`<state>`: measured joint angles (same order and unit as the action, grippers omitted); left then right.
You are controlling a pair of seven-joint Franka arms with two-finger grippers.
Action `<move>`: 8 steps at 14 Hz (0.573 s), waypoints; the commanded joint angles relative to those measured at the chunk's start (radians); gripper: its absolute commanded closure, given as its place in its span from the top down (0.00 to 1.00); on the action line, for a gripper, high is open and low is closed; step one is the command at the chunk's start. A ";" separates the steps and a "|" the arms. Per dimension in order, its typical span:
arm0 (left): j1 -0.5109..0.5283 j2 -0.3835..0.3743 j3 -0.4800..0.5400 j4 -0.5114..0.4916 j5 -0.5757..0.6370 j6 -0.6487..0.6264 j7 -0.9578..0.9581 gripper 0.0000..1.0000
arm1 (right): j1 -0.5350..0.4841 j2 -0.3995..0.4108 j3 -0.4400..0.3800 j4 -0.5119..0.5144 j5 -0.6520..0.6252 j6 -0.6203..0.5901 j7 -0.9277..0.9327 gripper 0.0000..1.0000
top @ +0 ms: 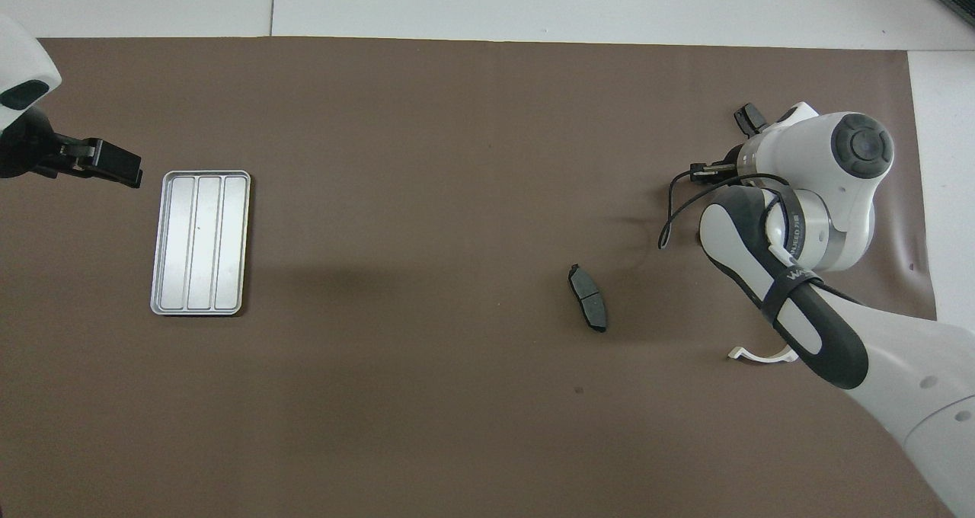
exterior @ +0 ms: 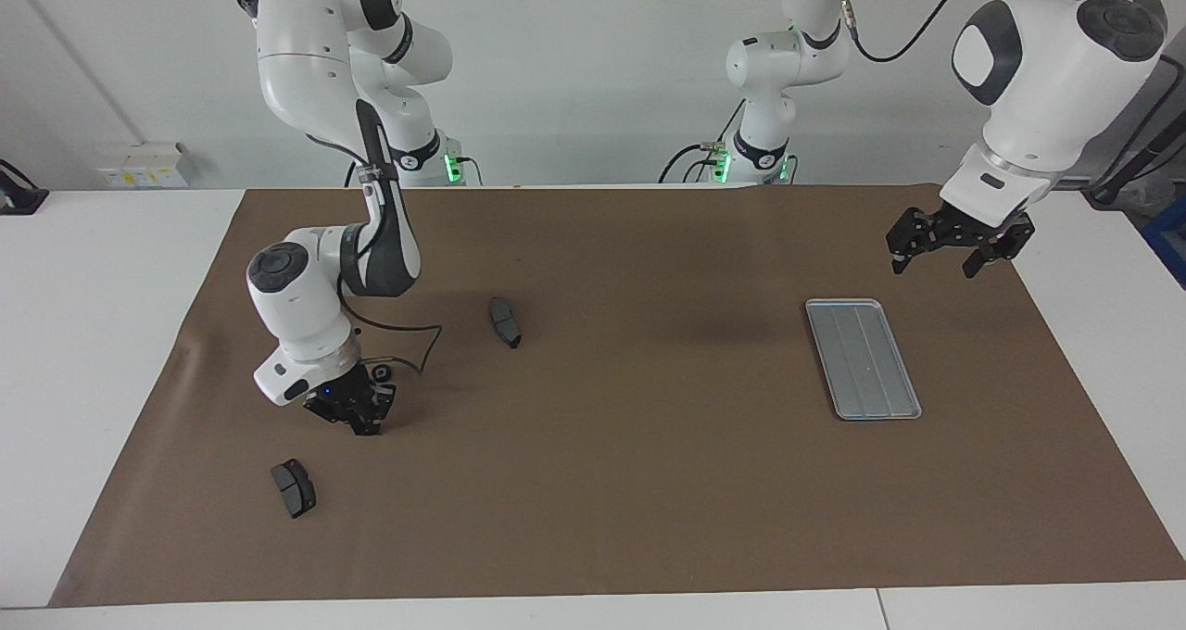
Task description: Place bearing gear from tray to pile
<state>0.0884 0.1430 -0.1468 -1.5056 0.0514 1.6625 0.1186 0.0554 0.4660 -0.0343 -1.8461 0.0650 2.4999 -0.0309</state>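
right end effector: together, low over mat | left end effector: apart, near tray

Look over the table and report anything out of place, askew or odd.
Nothing is spilled or damaged. The two brake pads lie apart at different angles, and the tray is empty.

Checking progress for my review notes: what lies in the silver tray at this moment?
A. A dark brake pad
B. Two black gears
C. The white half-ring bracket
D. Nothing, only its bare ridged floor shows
D. Both views show the tray with only its bare ridged floor; one brake pad lies on the brown mat toward the right arm's end of the table, and the white bracket lies partly under the right arm.
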 commanded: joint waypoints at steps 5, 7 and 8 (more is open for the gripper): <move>0.005 -0.033 0.004 -0.041 -0.015 0.019 0.004 1.00 | 0.014 -0.047 -0.002 0.007 0.018 0.001 -0.010 1.00; 0.005 -0.033 0.004 -0.041 -0.015 0.019 0.004 1.00 | 0.011 -0.105 -0.010 0.007 0.015 -0.073 -0.003 1.00; 0.005 -0.033 0.004 -0.041 -0.015 0.019 0.004 1.00 | 0.006 -0.140 -0.012 0.007 0.013 -0.116 0.009 1.00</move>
<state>0.0884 0.1430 -0.1468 -1.5056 0.0514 1.6625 0.1186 0.0678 0.4057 -0.0408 -1.8247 0.0661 2.4589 -0.0287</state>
